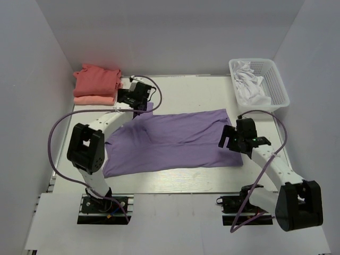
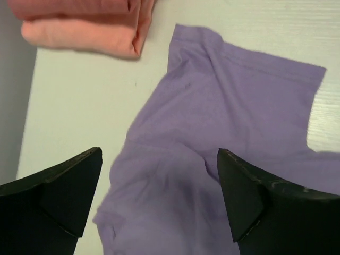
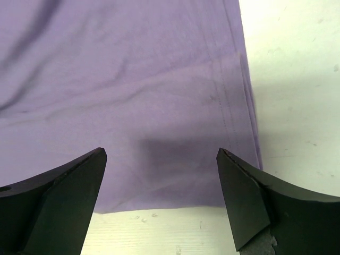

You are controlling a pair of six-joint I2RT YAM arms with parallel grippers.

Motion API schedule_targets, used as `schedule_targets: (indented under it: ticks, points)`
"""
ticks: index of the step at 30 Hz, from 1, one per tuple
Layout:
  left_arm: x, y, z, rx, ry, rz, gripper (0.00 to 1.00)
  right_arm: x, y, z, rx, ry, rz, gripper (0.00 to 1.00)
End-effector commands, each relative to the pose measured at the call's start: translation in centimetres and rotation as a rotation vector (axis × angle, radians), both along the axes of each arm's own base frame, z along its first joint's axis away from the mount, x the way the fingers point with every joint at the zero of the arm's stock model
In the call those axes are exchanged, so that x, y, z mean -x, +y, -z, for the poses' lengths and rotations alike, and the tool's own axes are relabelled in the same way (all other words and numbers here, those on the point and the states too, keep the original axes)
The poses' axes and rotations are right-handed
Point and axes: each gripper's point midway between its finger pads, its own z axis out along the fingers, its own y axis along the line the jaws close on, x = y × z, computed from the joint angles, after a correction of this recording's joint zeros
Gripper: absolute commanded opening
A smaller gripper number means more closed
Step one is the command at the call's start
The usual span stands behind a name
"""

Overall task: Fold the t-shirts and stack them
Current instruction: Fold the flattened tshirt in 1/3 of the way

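Bright, even light; soft shadows, sharp focus.

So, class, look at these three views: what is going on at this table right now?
Two robot arms are working on a lavender t-shirt spread out on the table. The left gripper hangs open over its sleeve end, the right gripper open over its hem corner; neither grips cloth. A coral-red shirt lies folded on a salmon-pink shirt at the far left corner.
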Motion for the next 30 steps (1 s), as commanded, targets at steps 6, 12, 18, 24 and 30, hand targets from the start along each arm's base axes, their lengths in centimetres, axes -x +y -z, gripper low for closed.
schedule_targets:
  ticks: [6, 12, 18, 24, 30]
  points:
    - [9.1, 0.5, 3.7, 0.343, 0.118, -0.339, 1.0, -2.3, 1.8, -3.3, -0.061, -0.101, -0.056, 0.9]
    - [12.6, -0.4, 8.2, 0.45, 0.202, -0.289, 1.0, -3.3, 2.7, -0.8, -0.083, -0.055, -0.052, 0.9]
    - [16.6, 0.6, 10.9, 0.513, 0.264, -0.343, 1.0, 0.3, 1.8, 3.2, -0.094, 0.091, 0.026, 0.9]
    - [22.6, 1.8, 14.8, 0.583, 0.361, -0.458, 1.0, 4.3, 0.8, 6.3, -0.075, 0.213, 0.076, 0.9]
    - [26.1, 1.7, 14.5, 0.647, 0.419, -0.527, 1.0, 5.3, -0.2, 4.6, -0.069, 0.133, 0.141, 0.9]
